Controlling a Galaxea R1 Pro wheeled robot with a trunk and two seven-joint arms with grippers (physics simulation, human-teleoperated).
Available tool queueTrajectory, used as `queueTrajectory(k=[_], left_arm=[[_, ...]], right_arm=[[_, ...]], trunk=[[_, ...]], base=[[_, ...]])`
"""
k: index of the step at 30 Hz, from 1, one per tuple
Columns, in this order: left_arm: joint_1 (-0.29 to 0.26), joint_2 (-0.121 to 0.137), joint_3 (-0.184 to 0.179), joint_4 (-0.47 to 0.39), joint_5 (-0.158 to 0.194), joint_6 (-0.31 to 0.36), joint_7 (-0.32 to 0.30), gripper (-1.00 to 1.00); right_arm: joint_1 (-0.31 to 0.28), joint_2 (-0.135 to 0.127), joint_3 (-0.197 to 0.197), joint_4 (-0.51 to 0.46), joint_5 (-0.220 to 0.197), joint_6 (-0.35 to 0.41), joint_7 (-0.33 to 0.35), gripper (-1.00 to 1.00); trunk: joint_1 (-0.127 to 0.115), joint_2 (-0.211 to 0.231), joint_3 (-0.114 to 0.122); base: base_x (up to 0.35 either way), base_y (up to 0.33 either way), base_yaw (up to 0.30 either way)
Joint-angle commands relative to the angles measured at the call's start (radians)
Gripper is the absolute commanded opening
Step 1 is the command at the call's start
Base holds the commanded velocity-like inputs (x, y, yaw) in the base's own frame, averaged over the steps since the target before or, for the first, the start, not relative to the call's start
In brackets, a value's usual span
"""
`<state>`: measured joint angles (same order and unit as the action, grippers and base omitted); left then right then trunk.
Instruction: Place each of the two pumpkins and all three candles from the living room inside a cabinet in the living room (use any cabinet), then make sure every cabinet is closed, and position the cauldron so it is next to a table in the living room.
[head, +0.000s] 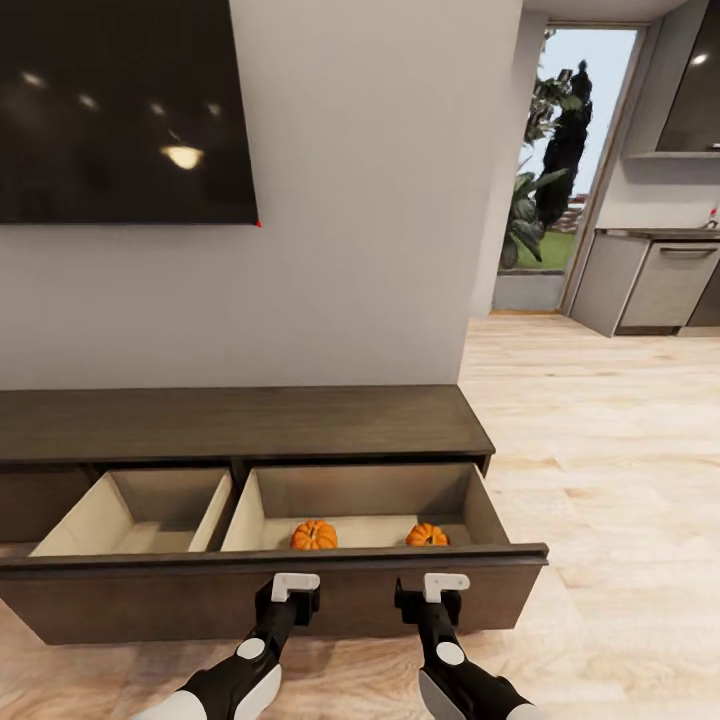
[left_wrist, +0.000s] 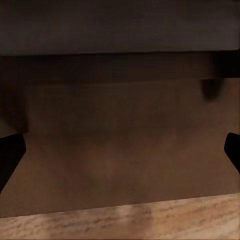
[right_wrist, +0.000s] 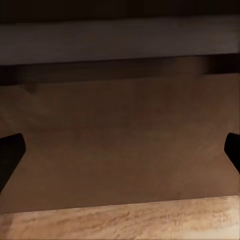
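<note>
Dark brown wood runs along the wall under the black TV screen (head: 120, 110): the cabinet (head: 240, 420), its wide drawer (head: 270, 600) pulled out. Two pumpkins (head: 314, 535) sit in the drawer's right compartment by the front edge, one near the divider, the other (head: 427, 535) towards the right corner. Both grippers, left (head: 295, 597) and right (head: 430, 597), sit against the drawer front.

From the left wrist, black fingertips (left_wrist: 11, 152) stand spread wide at either side before the brown front panel.

From the right wrist, the fingertips (right_wrist: 11, 150) likewise stand spread, above pale floorboards (right_wrist: 120, 220).
</note>
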<state>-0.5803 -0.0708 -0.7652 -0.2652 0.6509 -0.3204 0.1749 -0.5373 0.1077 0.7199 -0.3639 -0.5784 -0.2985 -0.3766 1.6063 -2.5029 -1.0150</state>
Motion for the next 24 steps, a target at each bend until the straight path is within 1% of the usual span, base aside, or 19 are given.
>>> queueTrajectory(k=[1, 12, 24], left_arm=[[-0.001, 0.000, -0.010, 0.000, 0.003, -0.003, 0.008, 1.00], [-0.001, 0.000, -0.010, 0.000, 0.004, -0.002, 0.008, 1.00], [-0.001, 0.000, -0.009, 0.000, 0.003, -0.001, 0.008, 1.00]], right_arm=[[-0.001, 0.000, 0.008, 0.000, -0.011, -0.005, -0.005, 1.00], [-0.001, 0.000, 0.007, 0.002, -0.014, -0.005, -0.005, 1.00], [-0.001, 0.000, 0.007, 0.002, -0.014, -0.005, -0.005, 1.00]], trunk=[[0.000, 0.000, -0.001], [0.000, 0.000, -0.001], [0.000, 0.000, -0.001]], base=[[0.068, 0.000, 0.000], [0.030, 0.000, 0.000], [0.300, 0.000, 0.000]])
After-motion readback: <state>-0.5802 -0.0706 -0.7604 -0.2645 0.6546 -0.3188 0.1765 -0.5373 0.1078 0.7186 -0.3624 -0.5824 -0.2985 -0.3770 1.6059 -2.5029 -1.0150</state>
